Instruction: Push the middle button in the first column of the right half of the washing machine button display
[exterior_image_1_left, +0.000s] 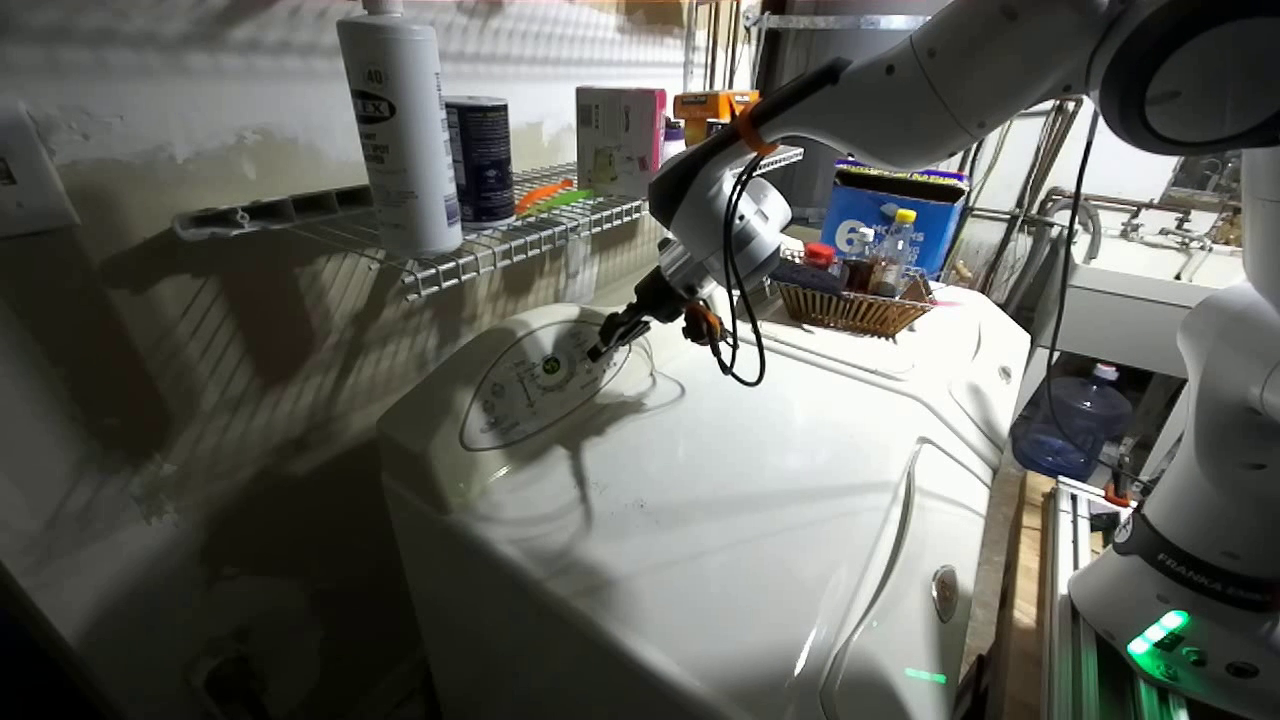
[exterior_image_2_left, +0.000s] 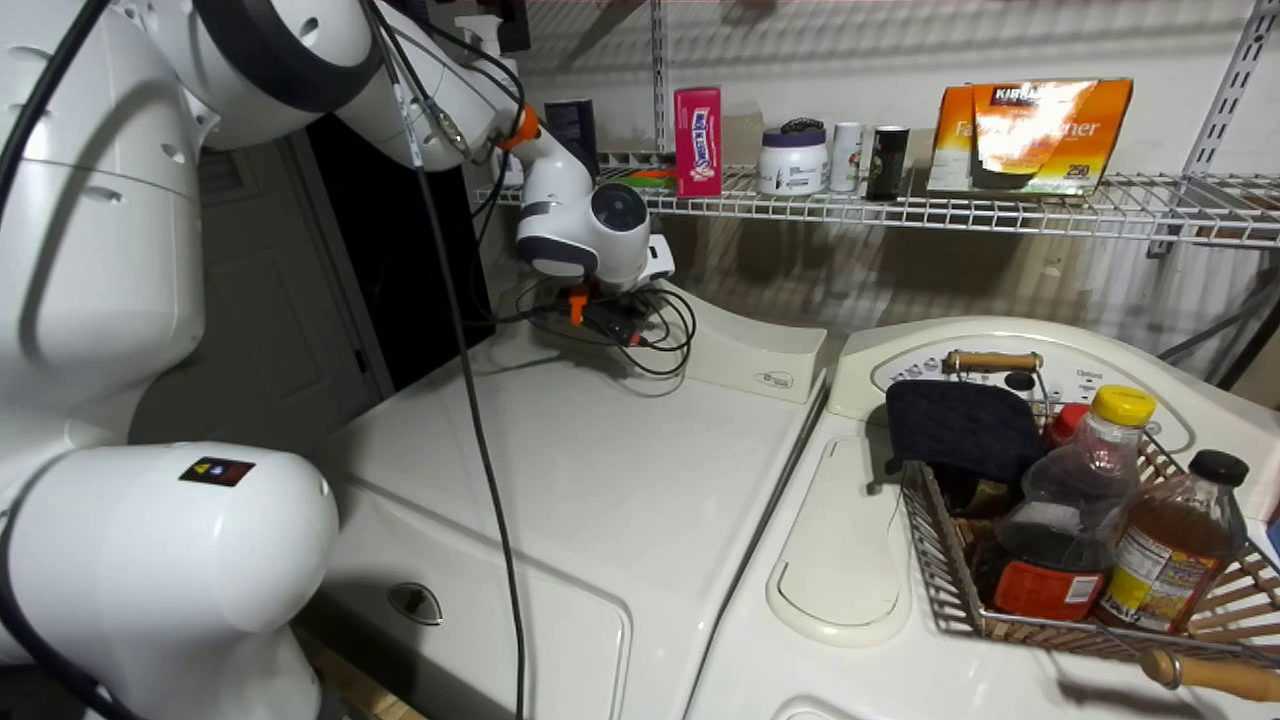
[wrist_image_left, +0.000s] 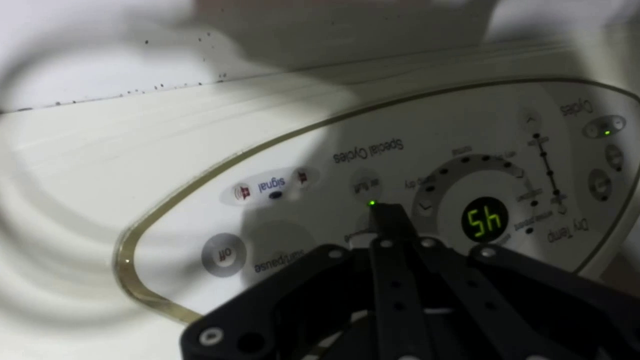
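Observation:
The glossy white washing machine (exterior_image_1_left: 740, 470) fills the middle of an exterior view, and its top also shows in an exterior view (exterior_image_2_left: 560, 470). Its oval button display (exterior_image_1_left: 510, 405) shows upside down in the wrist view (wrist_image_left: 325, 170). Under "Special Cycles", the air fluff button (wrist_image_left: 366, 184) is visible, with a green light lit beside it. The button adjoining it is partly hidden by my fingertips. My gripper (wrist_image_left: 392, 217) is shut and empty, its tips at this column, left of the lit "45" readout (wrist_image_left: 484, 220) in the wrist view. I cannot tell whether the tips touch the panel.
A wire shelf (exterior_image_1_left: 520, 245) with bottles and boxes hangs above the display. A second white appliance (exterior_image_2_left: 840, 540) stands alongside, bearing a basket (exterior_image_2_left: 940, 560) of bottles. Loose black cables (exterior_image_1_left: 745, 370) hang from the wrist.

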